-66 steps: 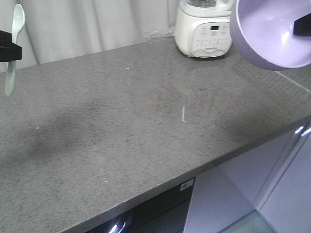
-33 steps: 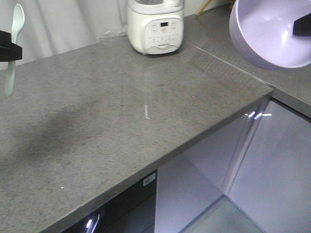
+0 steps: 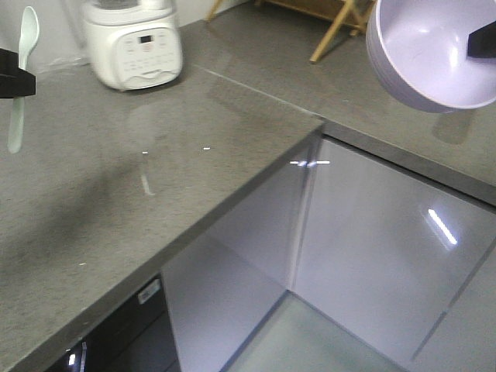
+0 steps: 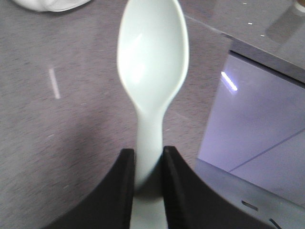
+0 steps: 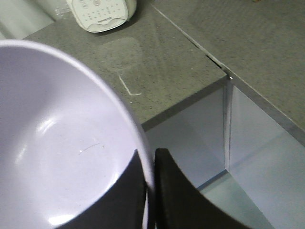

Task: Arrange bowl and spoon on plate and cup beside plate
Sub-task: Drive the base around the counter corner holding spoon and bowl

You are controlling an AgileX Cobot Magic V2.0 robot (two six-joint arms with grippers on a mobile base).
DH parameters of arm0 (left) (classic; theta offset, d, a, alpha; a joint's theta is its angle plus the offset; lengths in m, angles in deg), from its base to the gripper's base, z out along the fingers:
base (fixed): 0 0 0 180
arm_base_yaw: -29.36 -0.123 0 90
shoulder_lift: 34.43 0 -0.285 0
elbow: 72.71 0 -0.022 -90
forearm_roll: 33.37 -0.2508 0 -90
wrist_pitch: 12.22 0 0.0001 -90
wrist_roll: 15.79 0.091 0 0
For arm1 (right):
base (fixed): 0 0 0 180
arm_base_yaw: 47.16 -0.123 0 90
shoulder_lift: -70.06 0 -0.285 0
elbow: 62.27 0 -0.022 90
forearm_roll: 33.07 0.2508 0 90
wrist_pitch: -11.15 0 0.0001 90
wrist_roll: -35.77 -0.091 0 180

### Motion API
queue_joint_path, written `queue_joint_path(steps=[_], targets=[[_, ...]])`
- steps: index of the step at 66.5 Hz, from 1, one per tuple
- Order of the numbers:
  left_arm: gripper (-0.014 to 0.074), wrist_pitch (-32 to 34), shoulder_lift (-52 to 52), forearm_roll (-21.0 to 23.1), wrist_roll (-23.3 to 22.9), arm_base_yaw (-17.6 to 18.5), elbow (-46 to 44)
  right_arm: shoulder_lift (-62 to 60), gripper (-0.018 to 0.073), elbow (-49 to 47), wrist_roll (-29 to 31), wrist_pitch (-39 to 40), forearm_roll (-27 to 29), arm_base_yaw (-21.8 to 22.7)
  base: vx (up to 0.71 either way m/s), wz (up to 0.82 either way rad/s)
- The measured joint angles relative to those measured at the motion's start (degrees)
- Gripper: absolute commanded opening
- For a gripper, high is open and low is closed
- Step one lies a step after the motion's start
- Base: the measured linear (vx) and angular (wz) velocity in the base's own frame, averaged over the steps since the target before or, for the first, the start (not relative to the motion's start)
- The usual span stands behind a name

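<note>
A kitchen, seen at the inner corner of its counter.
Grey speckled stone countertop (image 3: 232, 116) over glossy pale cabinet doors (image 3: 372, 232) — a white push-button cooking appliance (image 3: 132, 43) stands at the back, with wooden legs (image 3: 333, 35) beyond.

We count one mint-green spoon (image 3: 29, 35), one lavender bowl (image 3: 430, 54) and one white kitchen appliance (image 3: 132, 43) with a button panel.

The kitchen appliance (image 3: 133, 46) stands at the back of the countertop (image 3: 155, 209). The spoon (image 3: 28, 31) hangs upright in the air to the left of the appliance, and the bowl (image 3: 422, 54) far to its right, tilted. The cabinet doors (image 3: 372, 248) are lower, to its front right.
</note>
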Motion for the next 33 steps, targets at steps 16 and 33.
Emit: queue_joint_path(steps=[16,33], targets=[[-0.0008,0.0,0.0,0.0,0.0,0.0,0.0,0.0,-0.0006,0.0,0.0,0.0,0.0,0.0,-0.02,-0.52],[-0.0008,0.0,0.0,0.0,0.0,0.0,0.0,0.0,-0.0006,0.0,0.0,0.0,0.0,0.0,-0.03,-0.48]])
